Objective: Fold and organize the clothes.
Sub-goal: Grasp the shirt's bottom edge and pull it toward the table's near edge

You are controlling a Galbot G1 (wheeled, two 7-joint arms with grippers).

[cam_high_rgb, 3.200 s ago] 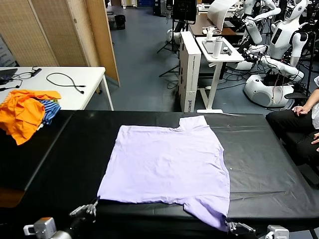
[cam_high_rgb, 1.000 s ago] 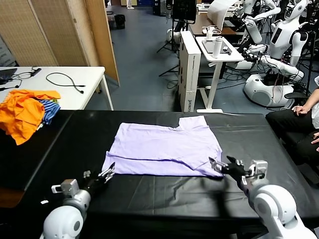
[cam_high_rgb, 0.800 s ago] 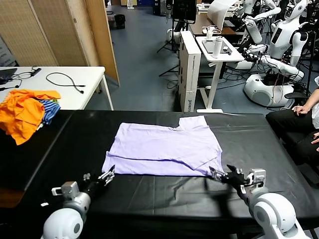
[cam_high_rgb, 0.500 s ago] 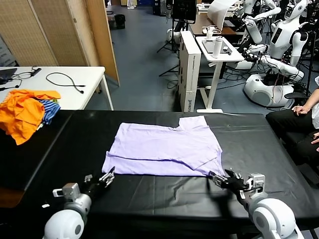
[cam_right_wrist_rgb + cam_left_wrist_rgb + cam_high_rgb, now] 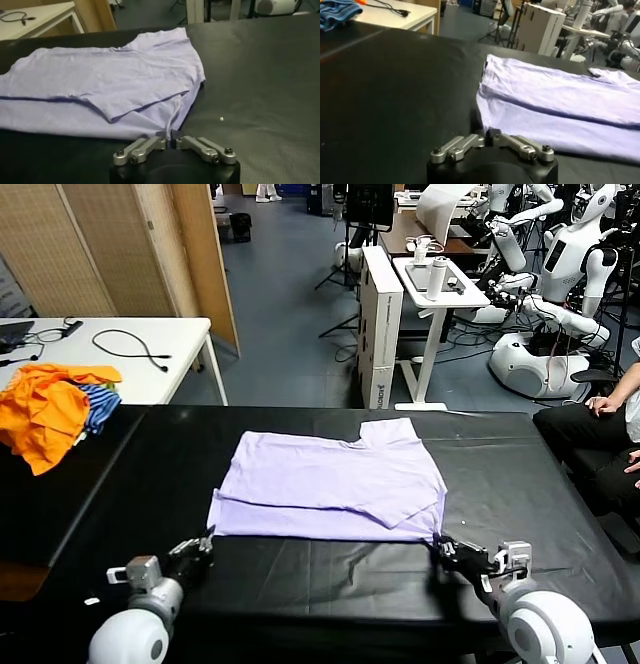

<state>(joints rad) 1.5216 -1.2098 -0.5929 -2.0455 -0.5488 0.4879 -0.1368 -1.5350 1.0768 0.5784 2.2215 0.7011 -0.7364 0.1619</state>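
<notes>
The pale lavender T-shirt (image 5: 330, 484) lies on the black table (image 5: 540, 484), its near part folded over so a doubled band runs along the front. My left gripper (image 5: 205, 541) is at the shirt's near left corner, jaws closing on the cloth there; in the left wrist view the gripper (image 5: 487, 134) meets that corner of the T-shirt (image 5: 560, 100). My right gripper (image 5: 440, 546) is at the near right corner. In the right wrist view the gripper (image 5: 169, 134) pinches a raised ridge of the T-shirt (image 5: 100, 85).
Orange garments (image 5: 45, 409) and a blue-striped garment (image 5: 98, 406) are piled at the table's far left. A white table (image 5: 120, 354) with cables stands behind them. A seated person (image 5: 600, 434) is at the far right edge.
The shirt's near half was folded over onto the far half. Both grippers then drew back to the near corners, the right now closed and the left still closing; the near right corner has shifted slightly toward me.
</notes>
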